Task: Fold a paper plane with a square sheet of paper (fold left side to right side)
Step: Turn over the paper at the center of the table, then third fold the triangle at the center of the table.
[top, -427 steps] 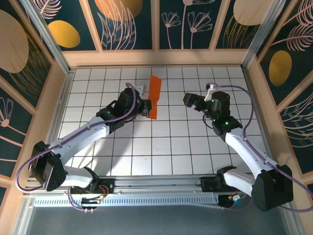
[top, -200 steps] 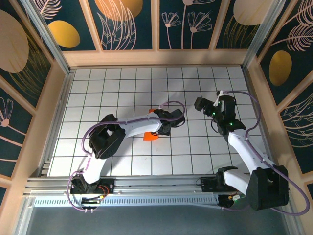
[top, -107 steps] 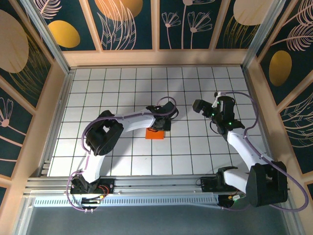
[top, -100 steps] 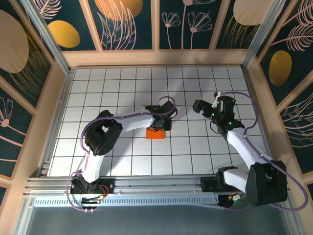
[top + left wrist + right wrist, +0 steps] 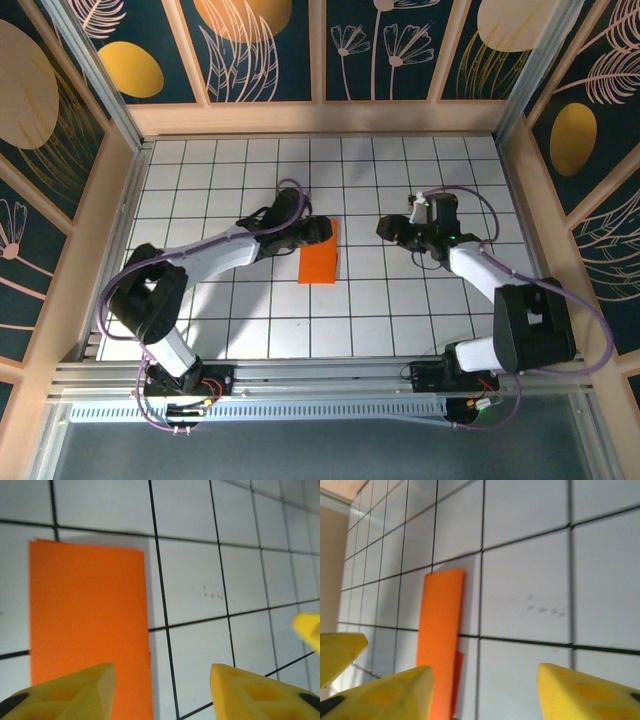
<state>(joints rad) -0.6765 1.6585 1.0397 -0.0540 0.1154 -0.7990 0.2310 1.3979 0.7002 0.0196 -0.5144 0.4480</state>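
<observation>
The square sheet of paper (image 5: 320,257) is bright orange and lies flat on the white grid table, folded over into a narrow upright rectangle. My left gripper (image 5: 322,231) hovers at the sheet's upper left part. In the left wrist view the paper (image 5: 87,625) lies under the left yellow finger (image 5: 70,690), and the left gripper (image 5: 162,692) stands open with the paper's edge and bare tile in the gap. My right gripper (image 5: 386,228) is about one tile to the right of the sheet. In the right wrist view the right gripper (image 5: 485,695) stands open and holds nothing, with the paper (image 5: 440,640) ahead on the left.
The white grid table (image 5: 250,310) is walled by a wooden rim (image 5: 320,118) at the back and on both sides. A finger of the other arm shows at the edge of each wrist view: the right arm's finger (image 5: 307,630) and the left arm's finger (image 5: 340,652).
The left arm has pulled back from its stretch across the sheet, and its gripper has opened. The folded paper now lies mostly uncovered. The right gripper has moved left toward the paper and narrowed its jaws.
</observation>
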